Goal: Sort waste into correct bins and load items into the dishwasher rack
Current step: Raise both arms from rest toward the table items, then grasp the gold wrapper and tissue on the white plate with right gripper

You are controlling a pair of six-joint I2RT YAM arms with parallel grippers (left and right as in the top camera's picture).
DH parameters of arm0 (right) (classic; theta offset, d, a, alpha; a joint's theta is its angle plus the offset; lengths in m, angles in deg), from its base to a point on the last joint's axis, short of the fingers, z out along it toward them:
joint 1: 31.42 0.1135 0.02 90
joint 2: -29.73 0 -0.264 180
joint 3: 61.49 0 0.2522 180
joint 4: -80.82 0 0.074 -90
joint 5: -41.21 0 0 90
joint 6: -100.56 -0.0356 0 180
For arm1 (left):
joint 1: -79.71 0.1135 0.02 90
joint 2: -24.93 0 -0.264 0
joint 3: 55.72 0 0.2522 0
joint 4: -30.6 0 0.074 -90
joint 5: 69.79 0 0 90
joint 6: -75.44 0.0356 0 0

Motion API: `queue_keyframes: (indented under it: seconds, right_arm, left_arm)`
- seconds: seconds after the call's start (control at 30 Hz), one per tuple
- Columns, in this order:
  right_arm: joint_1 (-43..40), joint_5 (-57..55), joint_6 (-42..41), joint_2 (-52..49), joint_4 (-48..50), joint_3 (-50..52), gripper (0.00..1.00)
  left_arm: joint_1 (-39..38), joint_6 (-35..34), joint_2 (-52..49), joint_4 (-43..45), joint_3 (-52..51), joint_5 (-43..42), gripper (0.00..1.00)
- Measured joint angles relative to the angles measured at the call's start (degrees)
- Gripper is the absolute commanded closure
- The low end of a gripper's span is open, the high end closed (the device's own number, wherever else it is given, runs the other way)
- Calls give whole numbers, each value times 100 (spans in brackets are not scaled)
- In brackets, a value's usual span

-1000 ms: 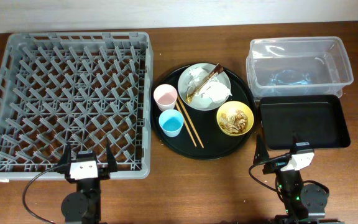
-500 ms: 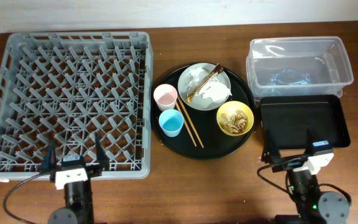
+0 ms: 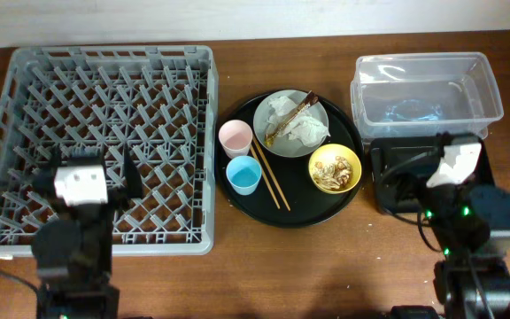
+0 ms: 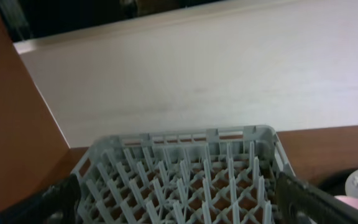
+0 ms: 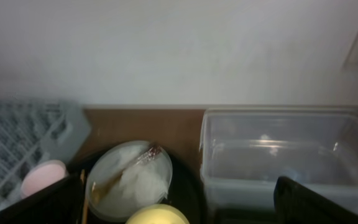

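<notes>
The grey dishwasher rack (image 3: 113,51) fills the left of the table and the left wrist view (image 4: 185,168). On a round black tray (image 3: 292,215) sit the grey-green plate (image 3: 319,113) with crumpled white paper (image 3: 304,133) and a gold-brown wrapper (image 3: 292,113), a yellow bowl (image 3: 335,168) of food scraps, a pink cup (image 3: 235,137), a light-blue cup (image 3: 243,175) and chopsticks (image 3: 271,182). The clear tub (image 3: 428,93) and black rectangular tray (image 3: 476,177) stand at the right. My left gripper (image 3: 85,167) hovers open over the rack's front. My right gripper (image 3: 423,164) hovers open over the black rectangular tray's left part.
The right wrist view shows the plate (image 5: 129,180), pink cup (image 5: 42,177), yellow bowl (image 5: 157,216) and clear tub (image 5: 284,155) ahead, with a pale wall behind. Bare wooden table lies along the near edge (image 3: 273,275).
Both arms have risen from the near table edge and moved forward, the left over the rack's front and the right over the black rectangular tray. Nothing on the table moved.
</notes>
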Motion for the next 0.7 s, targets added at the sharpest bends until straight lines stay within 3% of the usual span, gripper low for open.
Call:
queue_keyframes:
  seconds: [0.07, 0.17, 0.3, 0.4, 0.53, 0.6, 0.7]
  right_arm:
    - [0, 398, 7, -879, -850, -933, 2]
    - [0, 883, 13, -2081, -1871, -2424, 1]
    - [92, 1405, 13, -3373, -2328, -3615, 2]
    - [334, 2059, -11, -4286, -1867, -4199, 2]
    - [560, 2461, -804, -5123, -579, -4301, 2]
    - [745, 2304, -1088, -5434, -459, -4308, 2]
    - [1427, 1117, -1585, -5991, -721, -4391, 2]
  left_arm:
    - [0, 2, -1224, -433, 922, -22, 1]
    - [-9, 109, -2509, -1808, 2271, -52, 1]
    - [-9, 245, -3998, -2371, 3567, -389, 1]
    - [-11, 326, -4503, -2487, 3672, -612, 1]
    - [-11, 341, -4787, -2627, 3685, -756, 1]
    - [-11, 345, -4822, -2726, 3689, -782, 1]
    - [-15, 343, -4830, -2750, 3694, -798, 1]
